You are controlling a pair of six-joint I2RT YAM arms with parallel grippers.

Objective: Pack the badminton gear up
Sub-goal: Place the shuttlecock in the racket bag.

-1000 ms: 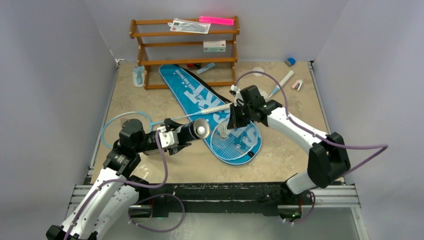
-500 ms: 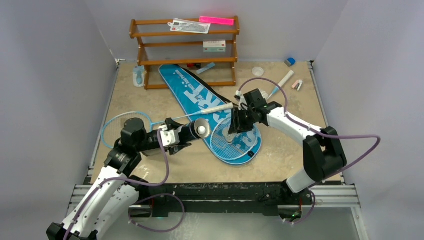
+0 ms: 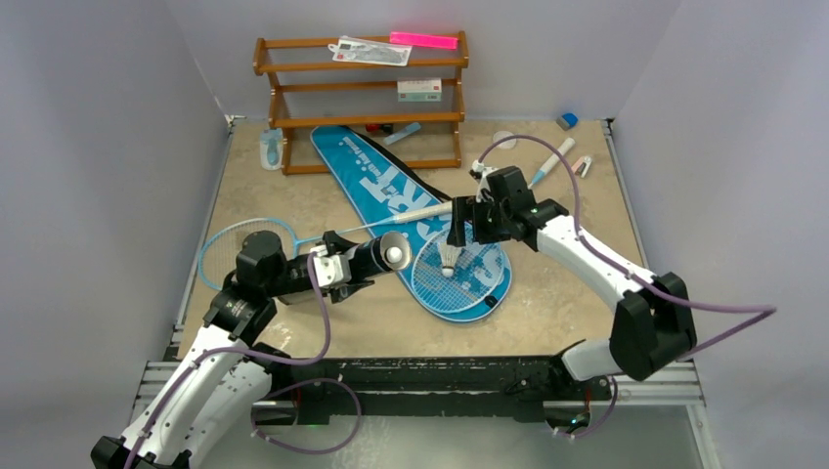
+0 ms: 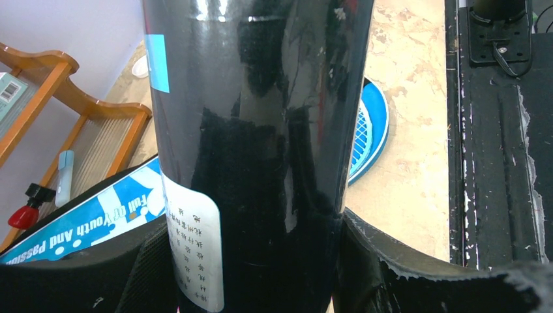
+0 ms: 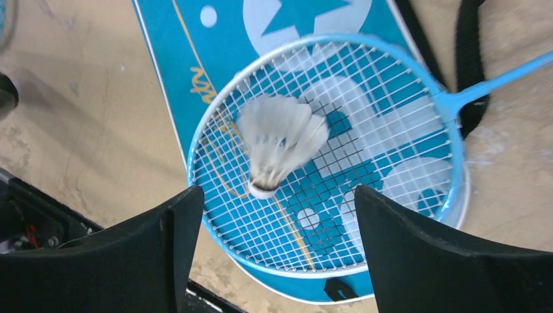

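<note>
My left gripper (image 3: 344, 266) is shut on the black cylinder tube (image 3: 376, 257), held roughly level with its open end toward the centre. In the left wrist view the tube (image 4: 254, 130) fills the space between the fingers. One light-blue racket (image 3: 459, 278) lies with its head on the blue SPORT bag (image 3: 386, 186). A white feather shuttlecock (image 3: 449, 262) lies on its strings. My right gripper (image 3: 454, 239) hangs open just above it; in the right wrist view the shuttlecock (image 5: 280, 147) lies free beyond the spread fingers (image 5: 163, 254). A second racket (image 3: 235, 244) lies at the left.
A brown wooden rack (image 3: 362, 98) stands at the back, with a pale-blue bottle (image 3: 271, 149) beside its left foot. A white racket handle and small items (image 3: 582, 166) lie at the back right. A black rail (image 3: 440, 376) runs along the near edge.
My right gripper has gone from shut to open and drawn back slightly, and the shuttlecock now lies free on the racket strings. The left arm and tube have not moved.
</note>
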